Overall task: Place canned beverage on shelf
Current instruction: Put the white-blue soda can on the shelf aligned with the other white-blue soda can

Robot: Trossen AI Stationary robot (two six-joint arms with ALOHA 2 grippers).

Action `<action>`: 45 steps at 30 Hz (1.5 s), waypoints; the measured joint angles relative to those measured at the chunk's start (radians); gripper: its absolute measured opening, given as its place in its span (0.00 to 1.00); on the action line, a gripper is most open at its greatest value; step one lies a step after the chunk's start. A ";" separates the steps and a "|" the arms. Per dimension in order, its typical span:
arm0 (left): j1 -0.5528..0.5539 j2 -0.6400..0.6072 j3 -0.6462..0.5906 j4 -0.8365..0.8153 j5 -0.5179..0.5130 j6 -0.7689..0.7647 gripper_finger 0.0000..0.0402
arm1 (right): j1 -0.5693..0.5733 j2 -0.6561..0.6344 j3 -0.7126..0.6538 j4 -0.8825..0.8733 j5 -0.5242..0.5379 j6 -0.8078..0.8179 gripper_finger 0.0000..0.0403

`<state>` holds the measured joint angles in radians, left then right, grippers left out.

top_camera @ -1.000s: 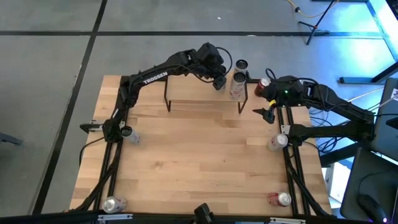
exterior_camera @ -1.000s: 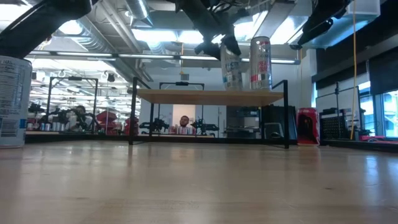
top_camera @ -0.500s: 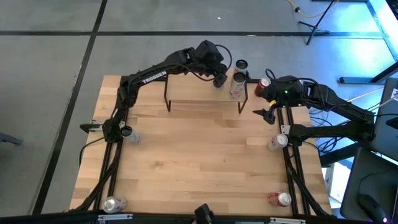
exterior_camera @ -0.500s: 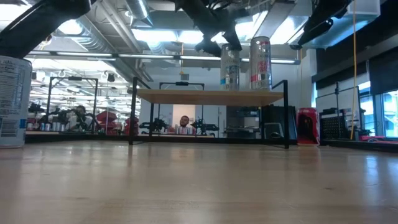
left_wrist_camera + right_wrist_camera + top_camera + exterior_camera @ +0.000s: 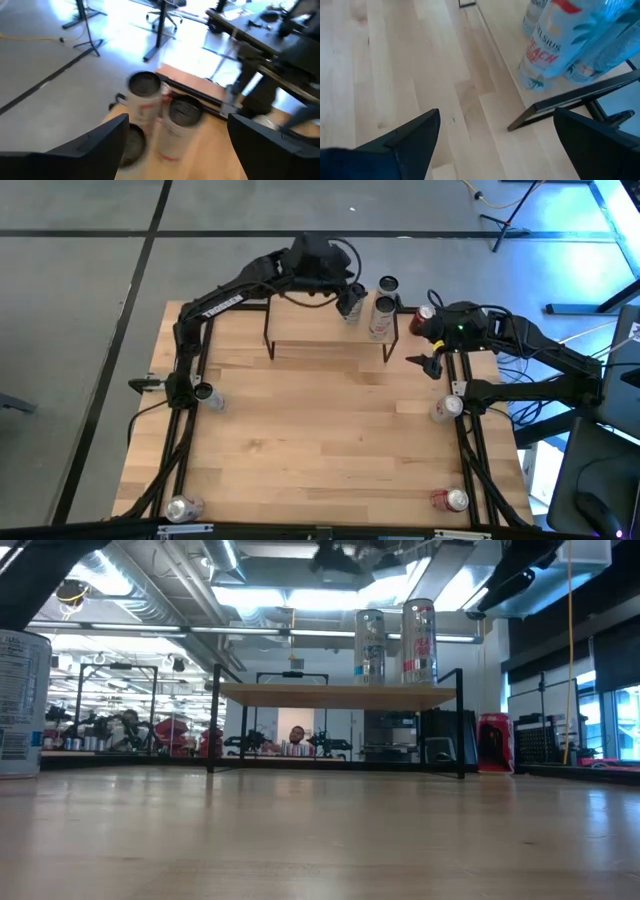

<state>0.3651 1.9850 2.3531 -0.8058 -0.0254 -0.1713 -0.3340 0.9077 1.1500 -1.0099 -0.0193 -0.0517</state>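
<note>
The shelf (image 5: 325,345) stands at the table's far edge; in the low view (image 5: 340,693) its wood top rests on black legs. Cans stand upright on its right end: one with red print (image 5: 380,315), one behind it (image 5: 388,284), and two show in the low view (image 5: 370,645) (image 5: 419,640). My left gripper (image 5: 348,304) hovers open above these cans, which show between its fingers in the left wrist view (image 5: 177,120). My right gripper (image 5: 432,363) is open and empty just right of the shelf's right legs (image 5: 497,112).
Loose cans stand on the table at the left edge (image 5: 208,395), the near left corner (image 5: 183,507), the right edge (image 5: 447,408) and the near right corner (image 5: 450,500). A red can (image 5: 425,313) stands by the right arm. The middle of the table (image 5: 320,440) is bare wood.
My left gripper has risen from the left-hand can on the shelf, leaving the low view's top. That can stands upright on the shelf where it was.
</note>
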 joint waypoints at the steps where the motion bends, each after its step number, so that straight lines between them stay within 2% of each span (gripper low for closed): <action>1: -0.015 -0.010 0.000 -0.023 -0.015 -0.007 0.81 | 0.000 0.000 0.000 0.008 0.000 0.012 0.93; 8: -0.131 -0.087 0.000 -0.235 -0.124 -0.026 0.79 | 0.000 0.001 0.000 0.071 -0.001 0.022 0.93; 14: -0.226 -0.099 -0.002 -0.403 -0.240 -0.054 0.79 | 0.000 0.001 0.000 0.119 -0.077 0.024 0.93; 21: -0.313 -0.121 -0.003 -0.578 -0.241 -0.100 0.79 | 0.000 0.002 0.000 0.218 -0.142 0.022 0.93; 26: -0.360 -0.193 -0.026 -0.667 -0.254 -0.116 0.79 | 0.001 0.029 0.001 0.315 -0.175 0.030 0.93; 30: -0.379 -0.293 -0.134 -0.684 -0.254 -0.135 0.79 | 0.001 0.078 0.002 0.384 -0.185 0.072 0.93; 37: -0.398 -0.579 -0.479 -0.675 -0.293 -0.242 0.79 | 0.015 0.183 0.002 0.447 -0.218 0.181 0.93; 45: -0.398 -0.851 -0.792 -0.659 -0.305 -0.382 0.79 | 0.088 0.254 0.002 0.486 -0.128 0.236 0.93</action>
<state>-0.0326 1.1340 1.5612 -1.4645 -0.3304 -0.5534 -0.2459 1.1619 1.1519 -0.5243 -0.1478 0.1839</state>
